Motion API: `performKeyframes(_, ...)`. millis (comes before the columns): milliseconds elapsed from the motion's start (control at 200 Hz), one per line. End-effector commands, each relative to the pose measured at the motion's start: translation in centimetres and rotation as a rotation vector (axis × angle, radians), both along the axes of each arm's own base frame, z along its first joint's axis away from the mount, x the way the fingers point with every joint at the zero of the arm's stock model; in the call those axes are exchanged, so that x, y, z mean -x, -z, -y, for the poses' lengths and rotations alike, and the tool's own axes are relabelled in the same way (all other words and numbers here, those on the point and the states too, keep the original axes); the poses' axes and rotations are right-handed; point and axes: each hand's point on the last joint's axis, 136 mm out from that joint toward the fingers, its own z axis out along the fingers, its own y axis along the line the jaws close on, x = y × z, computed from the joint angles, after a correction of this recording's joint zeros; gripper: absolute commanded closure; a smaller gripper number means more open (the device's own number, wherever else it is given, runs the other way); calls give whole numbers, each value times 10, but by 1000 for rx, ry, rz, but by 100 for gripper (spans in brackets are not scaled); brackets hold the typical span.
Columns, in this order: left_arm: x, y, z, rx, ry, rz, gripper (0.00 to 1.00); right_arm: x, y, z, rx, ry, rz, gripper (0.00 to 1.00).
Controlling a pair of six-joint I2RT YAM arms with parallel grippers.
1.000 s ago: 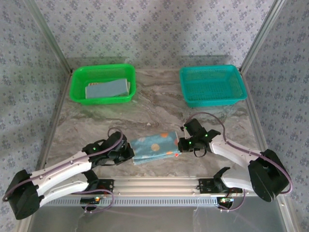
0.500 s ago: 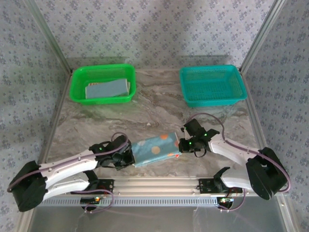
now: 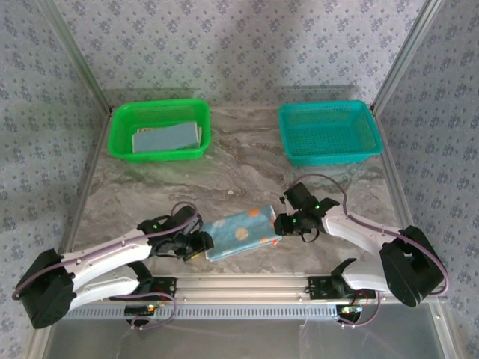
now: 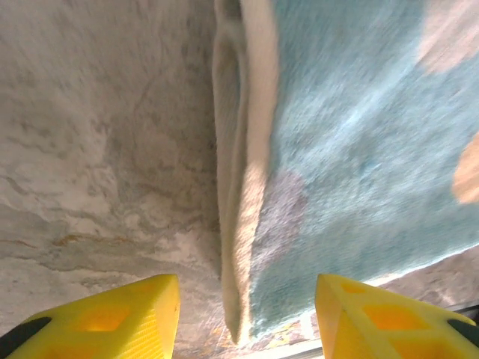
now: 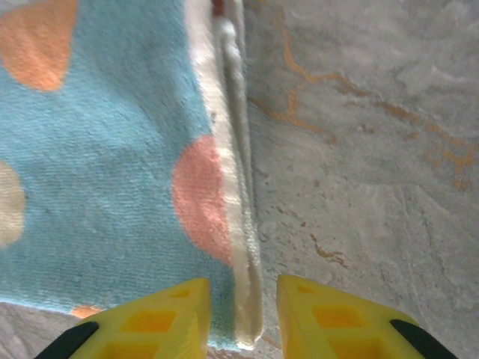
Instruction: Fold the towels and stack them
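Lying between left tool, right tool: towel

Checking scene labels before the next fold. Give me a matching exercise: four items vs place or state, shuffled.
1 green basket
2 teal basket
3 spotted towel
4 left pincer

A far right of the table
B open, astride the towel's edge
C holds a folded blue-grey cloth
D folded, at the near edge, in the middle

Pairs: 1-C, 2-A, 3-D, 4-B
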Motion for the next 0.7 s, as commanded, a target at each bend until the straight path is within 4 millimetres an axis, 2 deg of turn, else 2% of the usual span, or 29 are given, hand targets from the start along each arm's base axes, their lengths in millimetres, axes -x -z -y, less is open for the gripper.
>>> performKeyframes(0, -9, -8, -5, -14, -11, 31, 49, -9, -12, -1, -2, 0, 39, 68)
performKeyframes(295, -29, -8, 8, -27, -16, 59, 52, -13, -18, -2, -14, 7, 70, 64)
performKeyframes(695, -24, 4, 8, -95, -60, 25, 54, -7, -22, 2, -32, 6, 89, 63)
